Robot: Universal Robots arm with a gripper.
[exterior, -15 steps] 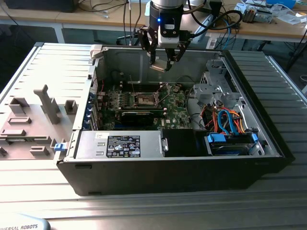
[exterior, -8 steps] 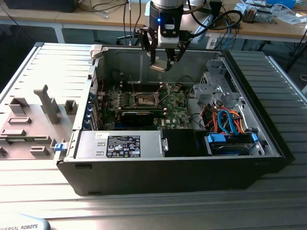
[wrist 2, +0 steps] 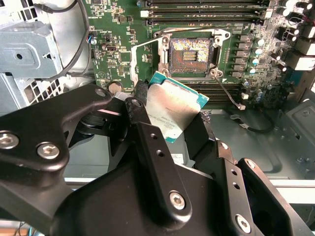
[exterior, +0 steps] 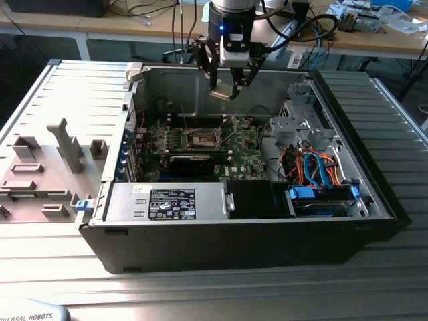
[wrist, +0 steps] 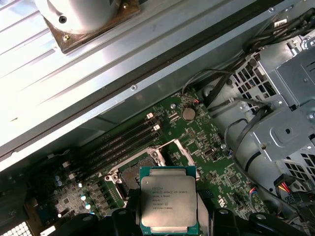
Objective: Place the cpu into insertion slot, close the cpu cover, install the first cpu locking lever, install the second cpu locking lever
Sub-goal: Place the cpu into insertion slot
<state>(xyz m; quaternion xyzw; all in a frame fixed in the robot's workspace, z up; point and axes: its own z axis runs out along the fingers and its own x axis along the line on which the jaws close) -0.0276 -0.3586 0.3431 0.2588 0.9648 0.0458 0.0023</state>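
My gripper point(exterior: 223, 89) hangs above the open computer case, shut on the cpu point(exterior: 222, 94) by two opposite edges. In the second wrist view the cpu point(wrist 2: 173, 104) shows its silver-grey top, tilted, with a black finger on each side. Beneath it on the green motherboard point(exterior: 244, 157) lies the insertion slot point(exterior: 200, 138), uncovered, its dark pin field bare point(wrist 2: 191, 51). In the first wrist view the cpu point(wrist: 169, 199) hides part of the slot point(wrist: 139, 172). A thin silvery frame, the cpu cover point(wrist: 178, 149), stands raised at the slot's side. Two thin wire levers point(exterior: 182, 116) stick up beside the slot.
A long black card point(exterior: 192, 162) sits just in front of the slot. The power supply point(exterior: 167, 202) fills the case's front, and a drive cage with orange and blue cables point(exterior: 314, 167) is on the exterior view's right. Memory slots point(wrist 2: 206, 10) run beside the socket. Grey fixtures point(exterior: 63, 144) lie outside.
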